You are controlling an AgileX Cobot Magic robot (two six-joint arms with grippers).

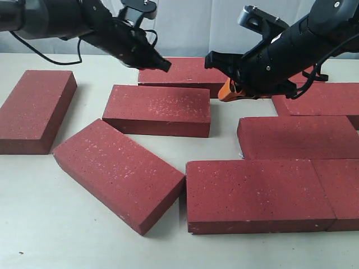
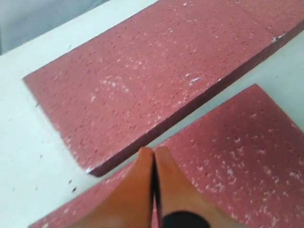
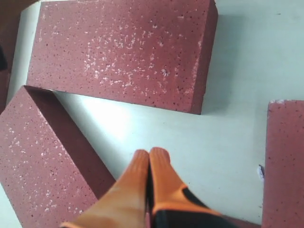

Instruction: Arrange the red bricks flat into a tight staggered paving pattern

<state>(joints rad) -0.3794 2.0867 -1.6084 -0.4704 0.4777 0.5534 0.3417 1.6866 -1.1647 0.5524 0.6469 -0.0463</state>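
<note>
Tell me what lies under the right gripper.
Bare table lies under the right gripper, whose jaws are shut; no brick sits below its tips. In the exterior view the gripper covers the right end of the far brick, so that end cannot be seen.

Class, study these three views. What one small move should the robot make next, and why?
Probably lower the shut left gripper onto the middle brick and slide it toward the laid rows. Its tip hangs near that brick's far edge, and bare table separates the brick from the rows. The right gripper, also shut, hangs over that gap, so go gently.
</note>
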